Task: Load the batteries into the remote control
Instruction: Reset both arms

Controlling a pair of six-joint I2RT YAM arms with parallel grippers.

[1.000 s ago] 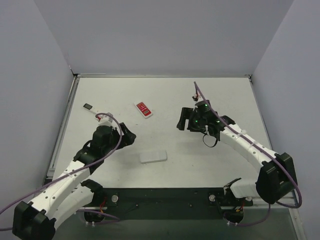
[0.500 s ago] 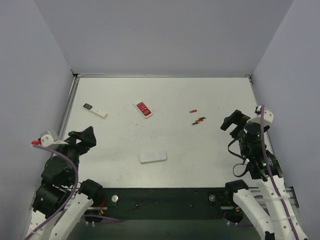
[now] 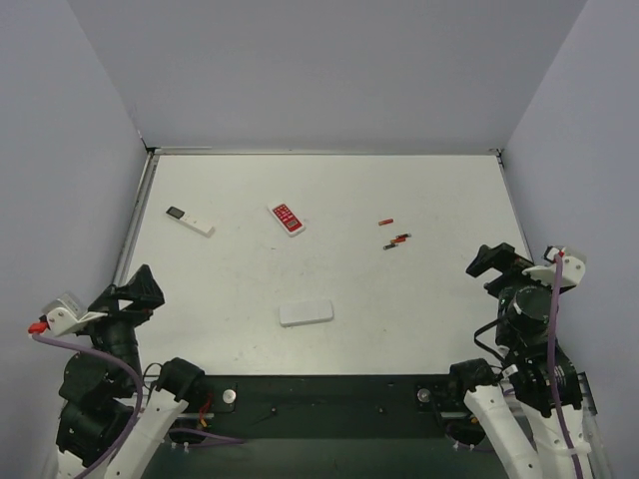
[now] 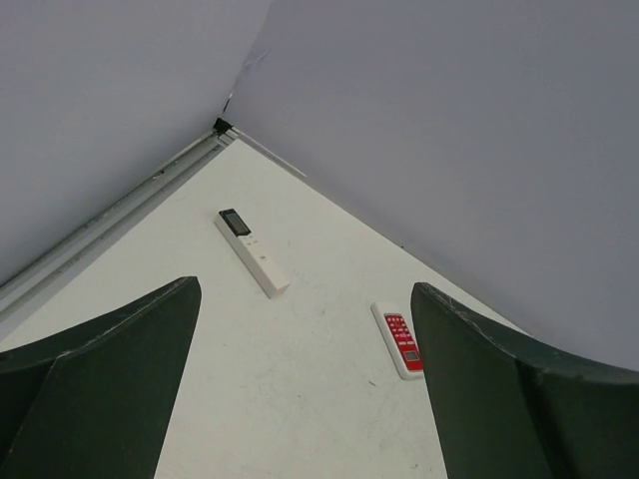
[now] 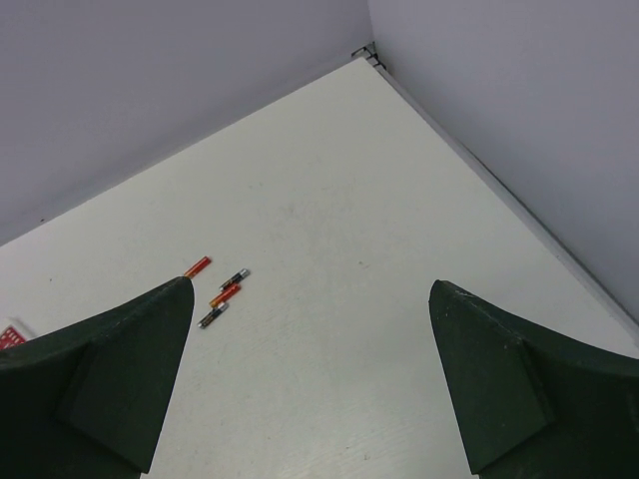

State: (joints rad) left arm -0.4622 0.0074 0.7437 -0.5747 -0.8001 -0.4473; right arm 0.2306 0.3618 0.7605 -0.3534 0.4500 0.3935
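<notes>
Nearest, left pincer (image 3: 135, 289): wide apart and holding nothing, up over the table's (image 3: 399, 299) near left corner and angled toward the far wall.
Right pincer (image 3: 496, 261): also spread wide with nothing between its fingers, above the near right edge of the table and well apart from every object.
Remote control (image 3: 306, 313): lies flat on the table close to the near edge, roughly midway between the two arms. It shows a plain white surface upward, and neither pincer touches it.
Loose cells (image 5: 226, 294): a small cluster on the right half of the table, farther out than the remote control. One red cell (image 5: 198, 266) lies slightly apart at the far end. Three more lie close together: one orange-red and two darker ones with pale tips. At this size I cannot tell whether the darker ones are blue.
Red-faced remote (image 3: 288, 219): face up near the middle of the table, turned at a slant.
Slim white stick remote (image 3: 191, 221): at about the same depth by the left edge, its dark end pointing toward the far left corner.
</notes>
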